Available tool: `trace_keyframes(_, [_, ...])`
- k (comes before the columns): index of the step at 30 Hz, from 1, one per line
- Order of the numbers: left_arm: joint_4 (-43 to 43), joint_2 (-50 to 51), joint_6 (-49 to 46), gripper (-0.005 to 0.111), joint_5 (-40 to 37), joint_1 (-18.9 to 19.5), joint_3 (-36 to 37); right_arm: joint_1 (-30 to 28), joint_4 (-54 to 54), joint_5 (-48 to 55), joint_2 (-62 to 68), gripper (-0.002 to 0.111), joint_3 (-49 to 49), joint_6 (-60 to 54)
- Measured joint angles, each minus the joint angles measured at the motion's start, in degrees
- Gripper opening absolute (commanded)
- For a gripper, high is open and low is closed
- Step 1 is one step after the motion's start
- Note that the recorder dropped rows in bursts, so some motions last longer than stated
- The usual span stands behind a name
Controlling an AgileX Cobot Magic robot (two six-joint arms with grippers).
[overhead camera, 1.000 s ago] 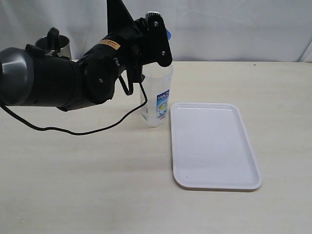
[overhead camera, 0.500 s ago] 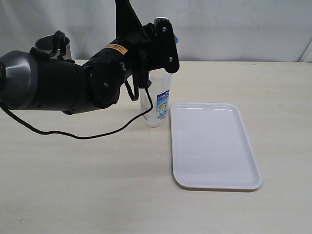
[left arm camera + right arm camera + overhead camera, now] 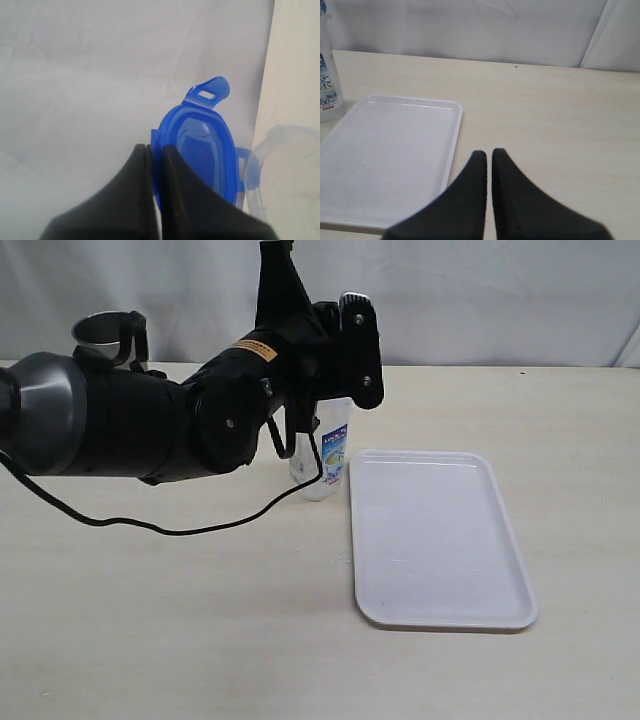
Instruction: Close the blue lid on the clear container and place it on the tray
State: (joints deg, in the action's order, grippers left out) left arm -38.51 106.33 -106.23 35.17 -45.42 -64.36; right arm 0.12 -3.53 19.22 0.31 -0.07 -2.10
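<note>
lid (image 3: 205, 150): pinched at its rim by left claw (image 3: 154, 148), over the container's open top
container (image 3: 325, 455): upright, just beside tray (image 3: 440, 540)
right claw (image 3: 489, 151): closed, empty

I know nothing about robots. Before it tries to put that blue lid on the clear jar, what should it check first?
1. Blue lid gripped in the left hand: ok, pinched at its edge between shut fingers.
2. Clear container standing upright on the table: ok.
3. Lid lined up over the container's mouth: cannot tell, the arm hides the mouth in the exterior view.
4. Tray free to receive the container: ok, nothing lies on it.
5. Right hand out of the way: ok, shut and empty, above the table beside the tray.
</note>
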Motion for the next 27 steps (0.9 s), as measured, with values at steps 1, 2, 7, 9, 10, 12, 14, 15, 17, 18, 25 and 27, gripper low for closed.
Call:
trace_keyframes(1, [-0.3, 0.0, -0.1, 0.000, 0.0, 0.0, 0.1, 0.0, 0.0, 0.0, 0.0, 0.004, 0.0, 0.0])
trace_keyframes(2, [-0.4, 0.0, -0.2, 0.000, 0.0, 0.0, 0.3, 0.0, 0.0, 0.0, 0.0, 0.004, 0.0, 0.0])
trace_keyframes(7, [-0.7, 0.0, -1.9, 0.000, 0.6, -0.5, 2.1, 0.0, 0.0, 0.0, 0.0, 0.004, 0.0, 0.0])
trace_keyframes(9, [-0.8, 0.0, -2.1, 0.000, 2.3, -1.2, 3.0, 0.0, 0.0, 0.0, 0.0, 0.004, 0.0, 0.0])
trace_keyframes(10, [-0.8, 0.0, -2.2, 0.000, 2.9, -1.3, 3.1, 0.0, 0.0, 0.0, 0.0, 0.004, 0.0, 0.0])
trace_keyframes(12, [-0.8, 0.0, -2.2, 0.000, 4.2, -1.9, 3.4, 0.0, 0.0, 0.0, 0.0, 0.004, 0.0, 0.0])
trace_keyframes(14, [-0.7, 0.0, -2.2, 0.000, 4.6, -2.0, 3.5, 0.0, 0.0, 0.0, 0.0, 0.004, 0.0, 0.0])
trace_keyframes(15, [-0.7, 0.0, -2.2, 0.000, 4.6, -2.0, 3.5, 0.0, 0.0, 0.0, 0.0, 0.004, 0.0, 0.0])
trace_keyframes(17, [-0.7, 0.0, -2.2, 0.000, 4.7, -2.0, 3.5, 0.0, 0.0, 0.0, 0.0, 0.004, 0.0, 0.0])
trace_keyframes(18, [-0.8, 0.0, -2.5, 0.000, 4.7, -2.0, 3.7, 0.0, 0.0, 0.0, 0.0, 0.004, 0.0, 0.0])
trace_keyframes(25, [-2.4, 0.0, -3.5, 0.000, 5.1, -3.3, 3.6, 0.0, 0.0, 0.0, 0.0, 0.004, 0.0, 0.0])
trace_keyframes(27, [-2.5, 0.0, -3.6, 0.000, 5.2, -3.5, 3.6, 0.0, 0.0, 0.0, 0.0, 0.004, 0.0, 0.0])
